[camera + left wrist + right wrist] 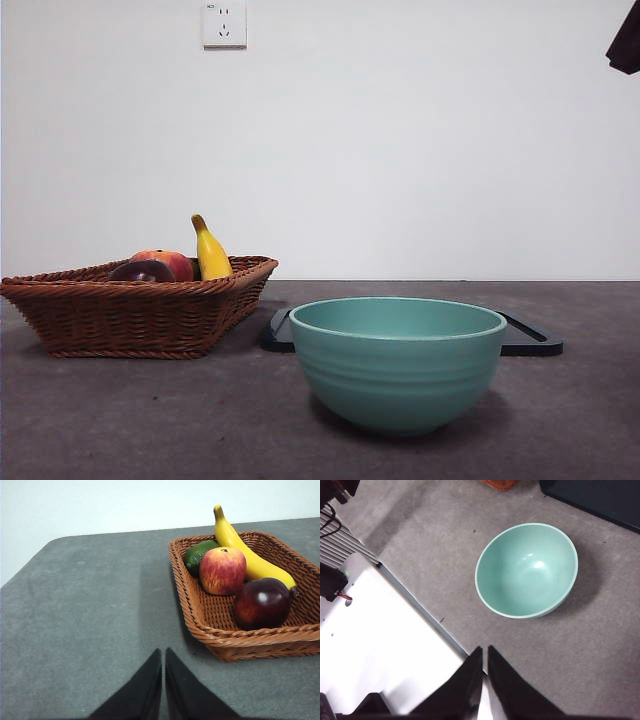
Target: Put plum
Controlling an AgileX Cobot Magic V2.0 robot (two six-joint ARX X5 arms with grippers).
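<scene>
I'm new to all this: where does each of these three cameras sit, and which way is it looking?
Front view: low, at table height, looking level across the teal bowl and wicker basket to the wall; only a black arm tip shows.
Left wrist view: on the left arm, looking down at the basket's plum, apple, banana and a green fruit; left gripper jaws together.
Right wrist view: on the right arm, looking down into the bowl; right gripper jaws together.
Shared: front and left see the basket; front and right the bowl.
</scene>
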